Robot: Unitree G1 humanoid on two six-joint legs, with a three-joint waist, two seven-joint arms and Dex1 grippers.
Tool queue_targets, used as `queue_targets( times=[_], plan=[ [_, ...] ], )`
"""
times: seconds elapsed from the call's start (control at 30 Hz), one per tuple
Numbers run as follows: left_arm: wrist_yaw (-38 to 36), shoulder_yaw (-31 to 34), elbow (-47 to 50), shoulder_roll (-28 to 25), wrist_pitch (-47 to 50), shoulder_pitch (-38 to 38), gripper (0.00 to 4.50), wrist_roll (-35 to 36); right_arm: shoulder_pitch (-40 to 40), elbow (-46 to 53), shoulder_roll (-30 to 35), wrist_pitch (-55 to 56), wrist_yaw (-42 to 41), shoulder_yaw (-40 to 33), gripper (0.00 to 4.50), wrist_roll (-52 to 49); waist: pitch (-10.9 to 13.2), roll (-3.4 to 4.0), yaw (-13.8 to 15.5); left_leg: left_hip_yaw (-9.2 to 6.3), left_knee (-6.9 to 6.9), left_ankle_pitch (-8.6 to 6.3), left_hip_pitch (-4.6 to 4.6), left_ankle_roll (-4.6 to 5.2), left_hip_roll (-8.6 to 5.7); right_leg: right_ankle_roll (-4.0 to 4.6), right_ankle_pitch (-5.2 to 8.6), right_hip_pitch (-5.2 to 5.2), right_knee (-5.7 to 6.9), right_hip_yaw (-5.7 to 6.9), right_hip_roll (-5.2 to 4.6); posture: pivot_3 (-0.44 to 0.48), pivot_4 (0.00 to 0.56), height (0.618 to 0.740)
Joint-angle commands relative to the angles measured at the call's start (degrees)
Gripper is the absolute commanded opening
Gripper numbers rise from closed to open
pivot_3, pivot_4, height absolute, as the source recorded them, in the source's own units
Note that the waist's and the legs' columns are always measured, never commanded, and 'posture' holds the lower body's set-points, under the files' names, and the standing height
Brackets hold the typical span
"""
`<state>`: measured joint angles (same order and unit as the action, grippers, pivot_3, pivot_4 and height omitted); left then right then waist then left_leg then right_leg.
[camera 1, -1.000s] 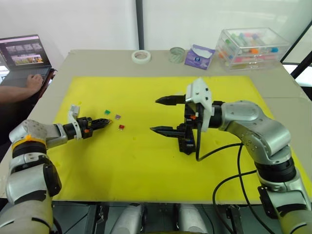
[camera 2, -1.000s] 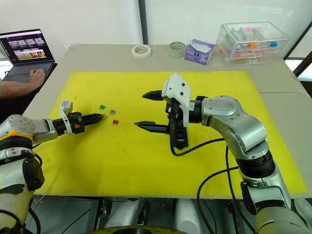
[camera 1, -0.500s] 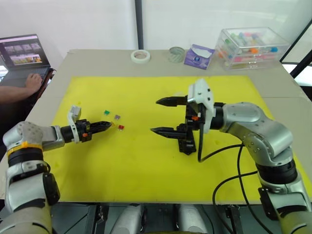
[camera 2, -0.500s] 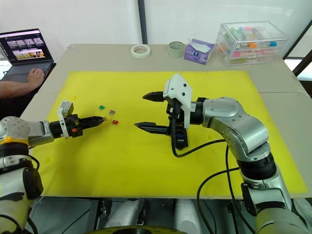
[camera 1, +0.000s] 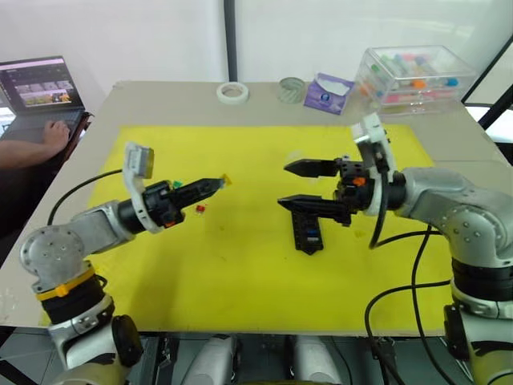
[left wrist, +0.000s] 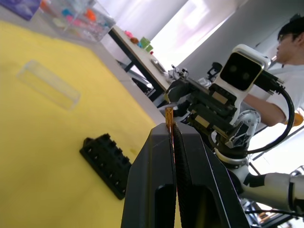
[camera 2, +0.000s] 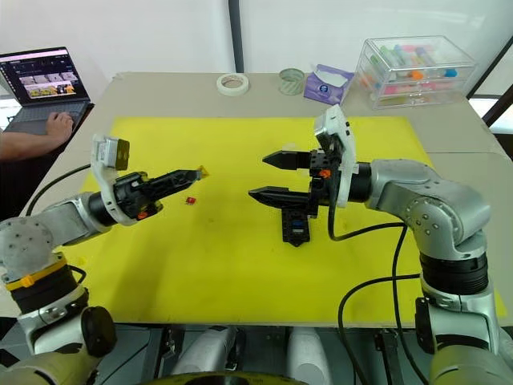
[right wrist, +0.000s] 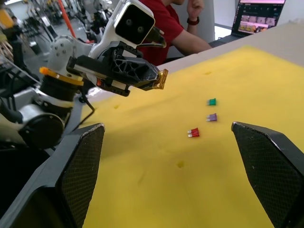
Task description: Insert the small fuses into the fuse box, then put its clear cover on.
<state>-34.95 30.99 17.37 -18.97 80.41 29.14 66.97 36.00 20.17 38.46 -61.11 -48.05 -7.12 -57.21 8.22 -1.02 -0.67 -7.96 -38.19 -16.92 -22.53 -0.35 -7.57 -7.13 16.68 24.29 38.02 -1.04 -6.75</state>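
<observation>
My left gripper (camera 1: 215, 184) hovers above the yellow mat (camera 1: 240, 273), left of centre, shut on a small orange fuse (camera 1: 225, 179) that sticks out past its tips (left wrist: 169, 116). Under it on the mat lie a red fuse (camera 1: 199, 208), a green fuse (right wrist: 212, 101) and a purple fuse (right wrist: 212, 117). The black fuse box (camera 1: 307, 233) lies flat mid-mat with its slots up. My right gripper (camera 1: 295, 184) hangs open well above the box, pointing at the left gripper, with nothing held. The clear cover (left wrist: 47, 84) lies on the mat beyond the box.
Along the table's far edge stand a clear storage case (camera 1: 413, 79) of coloured tubes, a purple tissue pack (camera 1: 327, 92), a glass jar (camera 1: 291, 88) and a tape roll (camera 1: 232, 92). At the far left a person's hand (camera 1: 54, 132) rests by a laptop (camera 1: 36, 84).
My left gripper has risen off the mat with the orange fuse and swung toward the middle. The right gripper has drawn back to the right, uncovering the fuse box.
</observation>
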Motion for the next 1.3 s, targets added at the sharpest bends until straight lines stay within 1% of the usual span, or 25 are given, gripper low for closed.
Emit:
queue_targets(
  times=[0.03, 0.13, 0.33, 0.43, 0.5, 0.67, 0.77, 0.87, 1.3],
  plan=[
    [-1.7, -3.8, 3.5, -0.6, -5.9, 0.2, 0.02, 1.1, 1.6, -0.8, -1.0, -2.6, 2.2, -3.1, 4.50, -5.7, 0.0, 0.00, 0.1, 0.00, 0.00, 0.00, 0.00, 0.00, 0.00, 0.00, 0.00, -0.01, 0.00, 0.00, 0.00, 0.000, 0.150, 0.740],
    [-2.3, -6.1, 3.3, -0.9, -9.2, 0.3, 0.02, 1.9, 2.1, -1.5, -1.9, -3.6, 4.3, -3.6, 4.50, -8.0, 0.0, 0.00, 0.1, 0.01, 0.00, 0.00, 0.00, 0.00, 0.00, 0.00, 0.00, -0.01, -0.01, 0.00, 0.00, 0.000, 0.150, 0.740],
    [-3.2, -10.9, 3.3, -1.2, -13.4, -0.3, 0.02, 3.2, 1.8, -1.0, -3.9, -3.3, 6.5, -1.9, 4.50, -8.9, 0.0, 0.00, 0.0, 0.01, 0.00, 0.00, 0.00, 0.00, 0.00, 0.00, 0.00, -0.01, -0.01, 0.00, 0.00, 0.000, 0.150, 0.740],
    [-3.0, -12.1, 2.7, -1.6, -14.9, 0.0, 0.00, 3.8, 1.5, -0.5, -4.7, -3.4, 7.5, -1.5, 3.93, -9.6, 0.0, 0.00, 0.0, 0.01, 0.01, 0.00, 0.00, 0.00, 0.00, 0.00, 0.00, 0.00, -0.01, 0.00, 0.00, 0.000, 0.150, 0.740],
    [-3.3, -13.1, 2.5, -2.1, -16.0, 0.1, 0.00, 3.7, 1.3, -0.4, -4.8, -3.2, 8.0, -1.3, 3.27, -9.7, 0.0, 0.00, 0.1, 0.01, 0.00, 0.00, 0.00, 0.00, 0.00, 0.00, 0.00, -0.01, -0.01, 0.00, 0.00, 0.000, 0.150, 0.740],
    [-4.6, -15.6, 2.6, -2.9, -18.4, -0.6, 0.00, 3.0, 1.1, 0.4, -5.0, -3.5, 8.7, -1.0, 3.27, -10.9, 0.0, 0.00, 0.0, 0.01, 0.00, 0.00, 0.00, 0.00, 0.00, 0.00, 0.00, -0.01, -0.01, 0.00, 0.00, 0.000, 0.150, 0.740],
    [-5.4, -16.6, 2.6, -3.7, -19.5, -1.0, 0.00, 3.0, 1.2, 0.3, -4.8, -3.3, 8.9, -0.9, 2.80, -11.0, 0.0, 0.00, 0.0, 0.01, 0.01, 0.00, 0.00, 0.00, 0.00, 0.00, 0.00, 0.00, -0.01, 0.00, 0.01, 0.000, 0.150, 0.740],
    [-5.6, -17.2, 2.6, -4.2, -20.5, -1.3, 0.00, 3.2, 1.2, 0.2, -4.8, -3.3, 8.8, -0.8, 1.83, -11.0, 0.0, 0.00, 0.0, 0.01, 0.01, 0.00, 0.00, 0.00, 0.00, 0.00, 0.00, 0.00, -0.01, 0.00, 0.01, 0.000, 0.150, 0.740],
    [-7.1, -19.7, 2.7, -6.1, -24.0, -2.3, 0.00, 2.3, 1.8, -0.3, -5.0, -3.7, 9.3, -0.5, 1.83, -12.2, 0.0, 0.01, 0.0, 0.01, 0.02, 0.00, 0.00, 0.00, 0.00, 0.00, 0.00, 0.00, -0.02, -0.01, 0.01, 0.000, 0.150, 0.740]
  ],
)
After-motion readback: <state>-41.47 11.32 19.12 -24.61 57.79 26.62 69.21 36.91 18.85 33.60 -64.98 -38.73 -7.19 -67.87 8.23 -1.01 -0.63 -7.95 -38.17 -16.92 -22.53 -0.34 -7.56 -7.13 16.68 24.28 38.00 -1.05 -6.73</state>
